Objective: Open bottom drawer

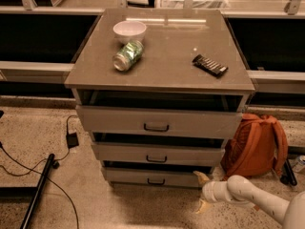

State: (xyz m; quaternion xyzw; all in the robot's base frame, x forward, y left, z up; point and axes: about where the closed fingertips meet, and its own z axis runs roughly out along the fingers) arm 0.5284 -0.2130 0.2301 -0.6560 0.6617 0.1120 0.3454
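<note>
Grey cabinet (190, 123) sits centre under its worktop (167, 56), w/ the bottom drawer (128, 176) lowest by the floor and approx. shut, so the pull looks all to do; end effector (201, 191), fingers spread, empty, hovers near the drawer's right end, right of its handle (156, 181).

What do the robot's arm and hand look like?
The arm is smooth, rounded and off-white, built of tube-like segments. The hand, low by the right end of the bottom drawer, has two slim tan fingers. No cables or markings show.
</note>
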